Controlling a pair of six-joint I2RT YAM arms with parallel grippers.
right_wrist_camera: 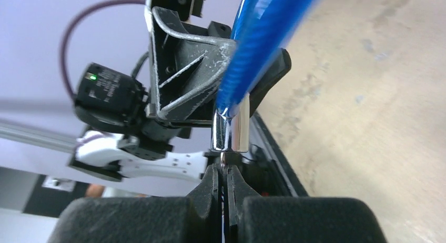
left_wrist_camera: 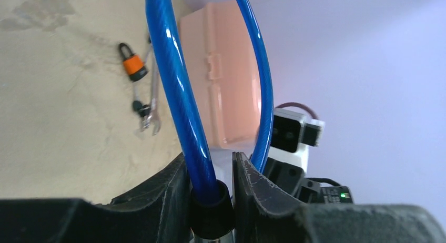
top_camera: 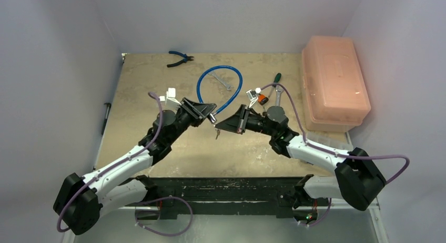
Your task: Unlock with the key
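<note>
Left gripper (left_wrist_camera: pixel 211 166) clamps black collar (left_wrist_camera: pixel 210 214) of blue cable lock (left_wrist_camera: pixel 178 95). Right gripper (right_wrist_camera: pixel 223 173) pinches thin metal key (right_wrist_camera: pixel 223 160) at chrome barrel (right_wrist_camera: pixel 230 128). Insertion step; likely seat, then twist.

**Lighting and Image Quality**

Illumination is bright, even and diffuse. Shadows on the table (top_camera: pixel 158 74) are soft. In the right wrist view, the blue cable (right_wrist_camera: pixel 263 43) is out of focus near the lens, and glare marks its chrome end (right_wrist_camera: pixel 230 130).

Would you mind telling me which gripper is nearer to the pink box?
Right. The right gripper, shut on the key, sits left of the pink box; the left gripper, clamped on the blue cable lock, lies farther left of it.
</note>
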